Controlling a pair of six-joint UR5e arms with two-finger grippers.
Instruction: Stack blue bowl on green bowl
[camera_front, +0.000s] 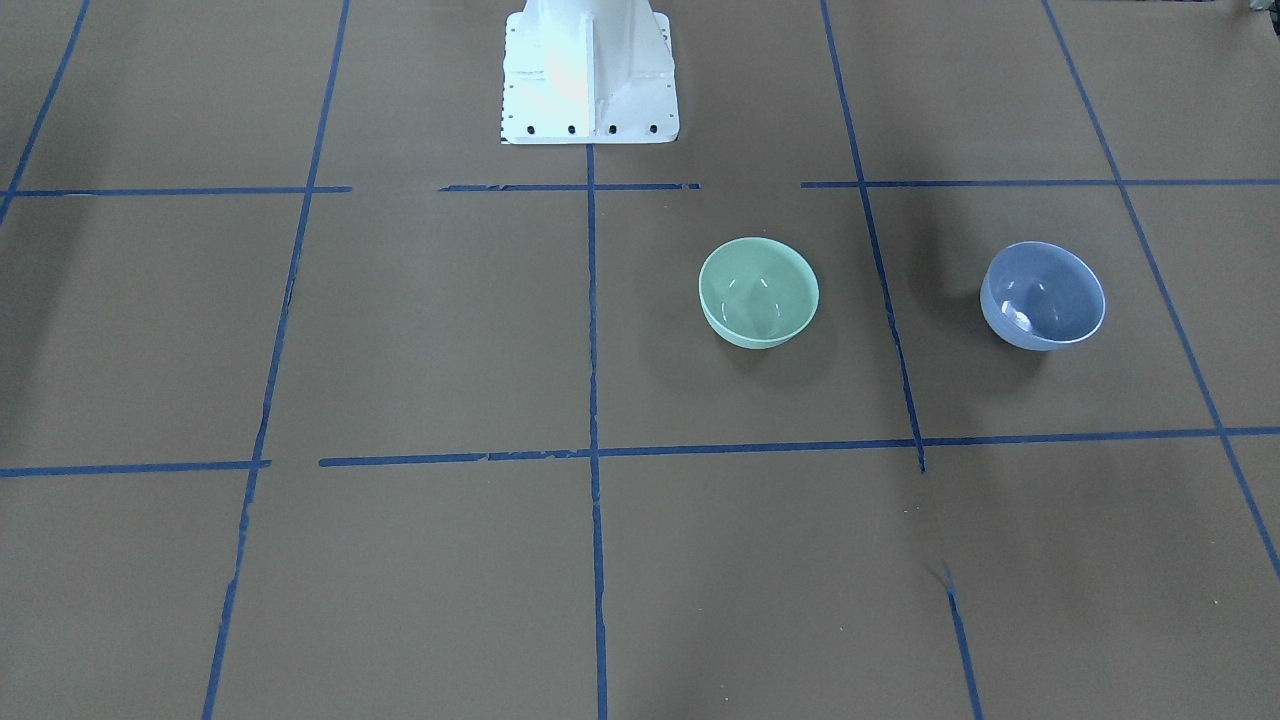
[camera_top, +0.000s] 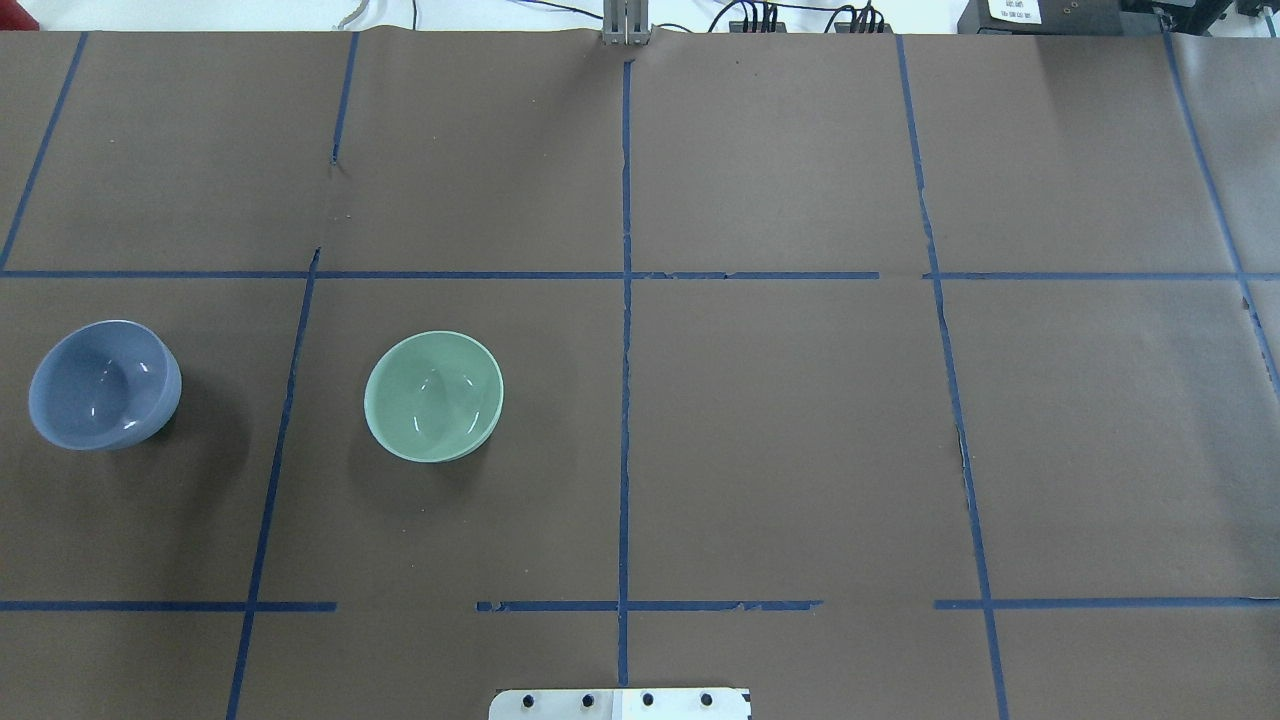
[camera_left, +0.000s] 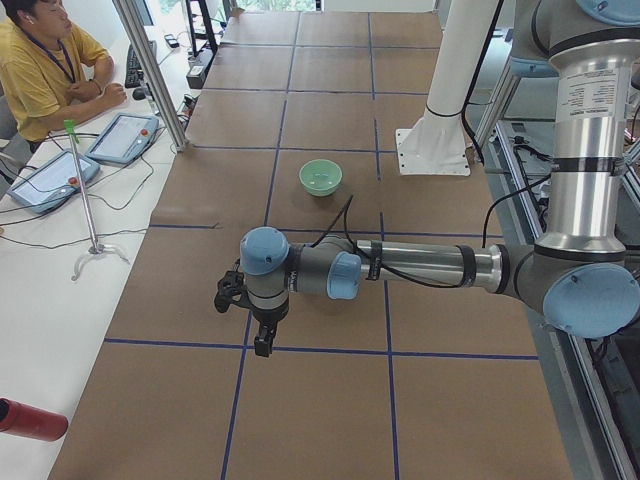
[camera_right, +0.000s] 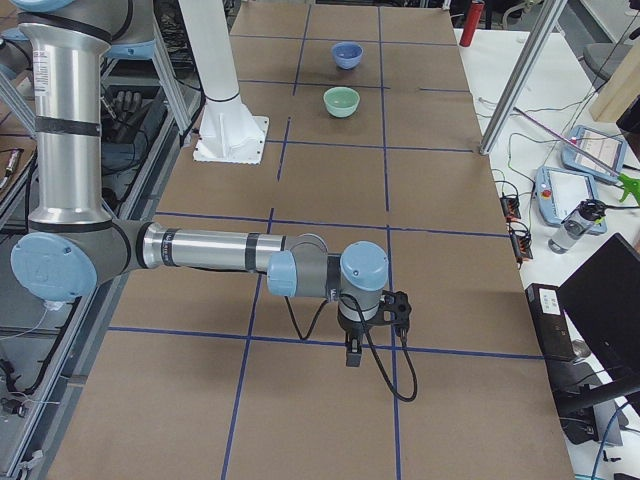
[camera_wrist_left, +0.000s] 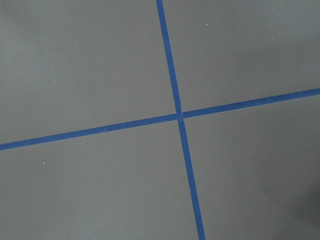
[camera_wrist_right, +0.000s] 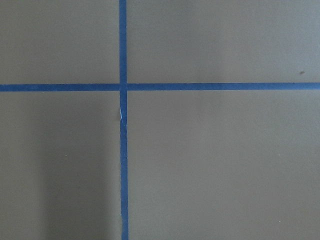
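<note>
Overhead exterior: blue bowl (camera_top: 105, 385) at far left of frame, mid-height. Green bowl (camera_top: 433, 396) sits to its right, well apart, with a blue tape line (camera_top: 285, 400) between them. Both are upright on the brown table (camera_top: 800, 450), not stacked. Exterior left: left gripper (camera_left: 262, 345) hangs over the table, left of centre, away from both bowls; can't tell how far open. Exterior right: right gripper (camera_right: 352, 355) hangs below centre; opening likewise can't tell.

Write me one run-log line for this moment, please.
stage: unstacked | blue bowl: on table, apart from green bowl | left gripper, right gripper: holding no bowl, open/shut unclear
</note>
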